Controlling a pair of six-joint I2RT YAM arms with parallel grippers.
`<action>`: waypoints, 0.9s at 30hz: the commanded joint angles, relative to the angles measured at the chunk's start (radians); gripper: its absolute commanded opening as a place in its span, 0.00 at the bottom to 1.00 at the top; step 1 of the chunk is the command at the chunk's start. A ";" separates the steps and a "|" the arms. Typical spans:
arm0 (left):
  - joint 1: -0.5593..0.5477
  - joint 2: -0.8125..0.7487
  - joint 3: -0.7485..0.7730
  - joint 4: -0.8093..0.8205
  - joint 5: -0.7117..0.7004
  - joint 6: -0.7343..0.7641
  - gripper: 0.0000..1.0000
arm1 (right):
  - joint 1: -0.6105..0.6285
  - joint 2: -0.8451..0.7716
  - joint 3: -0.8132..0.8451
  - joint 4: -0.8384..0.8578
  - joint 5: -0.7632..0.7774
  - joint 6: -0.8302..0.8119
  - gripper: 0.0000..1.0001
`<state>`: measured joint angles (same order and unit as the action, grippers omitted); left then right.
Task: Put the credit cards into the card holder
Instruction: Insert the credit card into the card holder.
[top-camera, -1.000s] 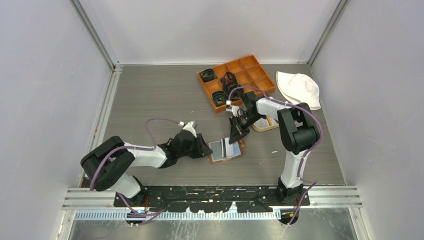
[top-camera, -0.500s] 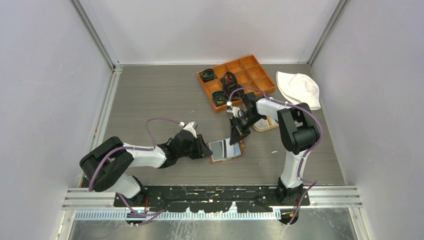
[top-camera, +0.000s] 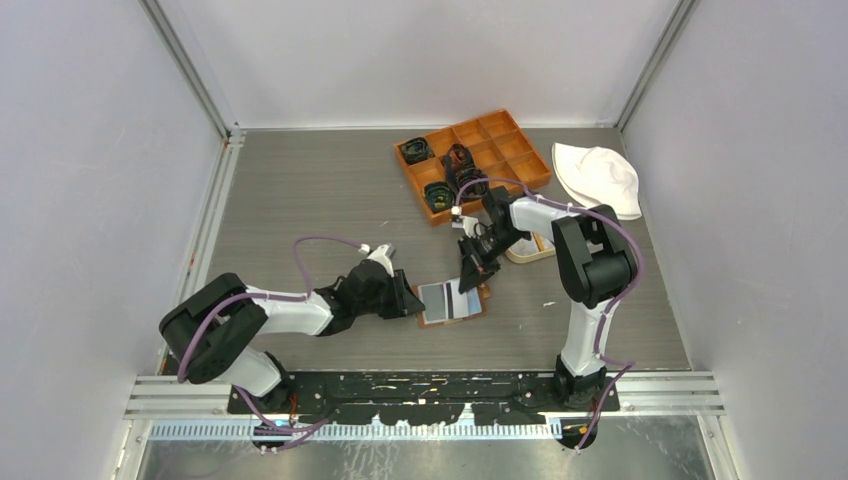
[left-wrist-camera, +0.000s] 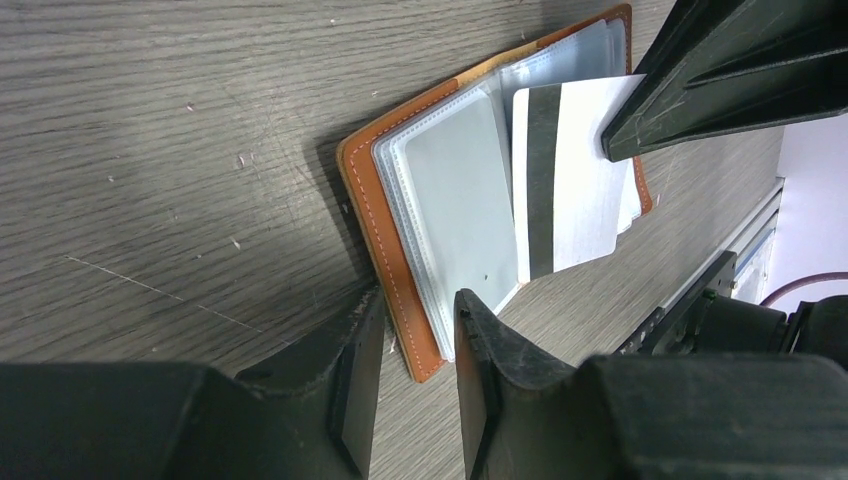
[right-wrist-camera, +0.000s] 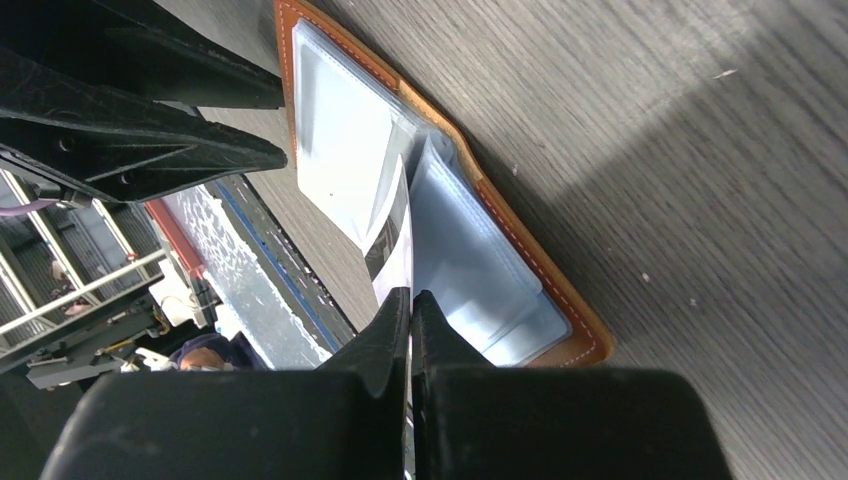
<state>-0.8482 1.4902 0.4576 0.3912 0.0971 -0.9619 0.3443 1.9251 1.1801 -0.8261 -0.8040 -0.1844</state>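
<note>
The card holder (top-camera: 452, 302) lies open on the table, brown leather outside with clear sleeves (left-wrist-camera: 455, 190) inside. My right gripper (top-camera: 469, 277) is shut on a white credit card (left-wrist-camera: 570, 180) with a dark stripe, held on edge over the open sleeves (right-wrist-camera: 470, 265). The card's (right-wrist-camera: 397, 255) lower end reaches down among the sleeves. My left gripper (left-wrist-camera: 420, 310) stands low at the holder's left edge, jaws apart, with the leather corner (left-wrist-camera: 415, 345) between its fingers and a gap on both sides. No other credit cards show.
An orange compartment box (top-camera: 487, 150) with dark items in three cells stands at the back. A white cloth hat (top-camera: 598, 178) lies to its right. A beige tray (top-camera: 531, 251) sits partly under my right arm.
My right gripper has shifted slightly left with the card. The left arm and the card holder have hardly moved.
</note>
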 joint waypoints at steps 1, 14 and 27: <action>0.003 0.008 0.026 0.001 0.013 0.012 0.33 | 0.010 0.009 0.028 -0.001 0.034 0.002 0.01; 0.003 0.021 0.030 0.011 0.027 0.008 0.32 | 0.023 0.035 0.031 0.012 0.052 0.047 0.01; 0.003 0.024 0.033 0.012 0.033 0.009 0.31 | 0.031 0.056 0.035 0.016 0.060 0.067 0.01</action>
<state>-0.8440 1.5017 0.4656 0.3912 0.1081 -0.9619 0.3592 1.9602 1.1912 -0.8326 -0.7860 -0.1276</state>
